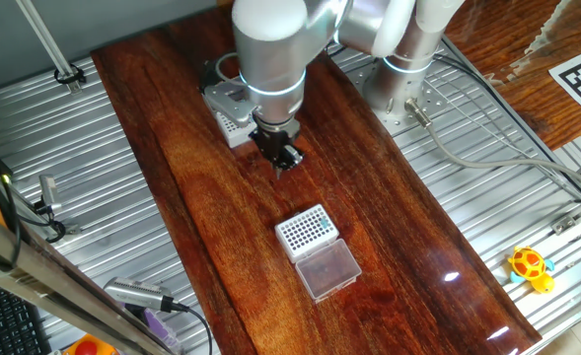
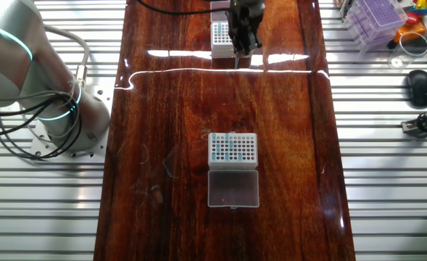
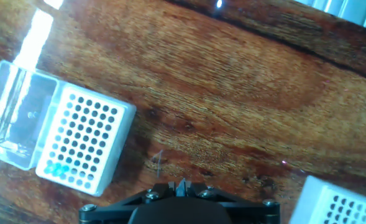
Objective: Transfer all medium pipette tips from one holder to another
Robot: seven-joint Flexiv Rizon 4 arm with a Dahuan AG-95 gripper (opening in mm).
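pincer (image 2: 238, 58) hung above the worktop (image 2: 170, 130) beside the far rack (image 2: 221, 38), fingers pressed together, pinching a small teal pipette tip. teal pipette tips (image 2: 232, 145) sat in the near rack (image 2: 233, 151), clear lid (image 2: 233, 188) open alongside.

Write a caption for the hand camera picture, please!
Over the wooden table, the gripper hovers beside a white rack with dark holes, its clear lid open alongside.

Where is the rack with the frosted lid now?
In the other fixed view the rack sits mid-table, frosted lid on its near side, apart from the hand.
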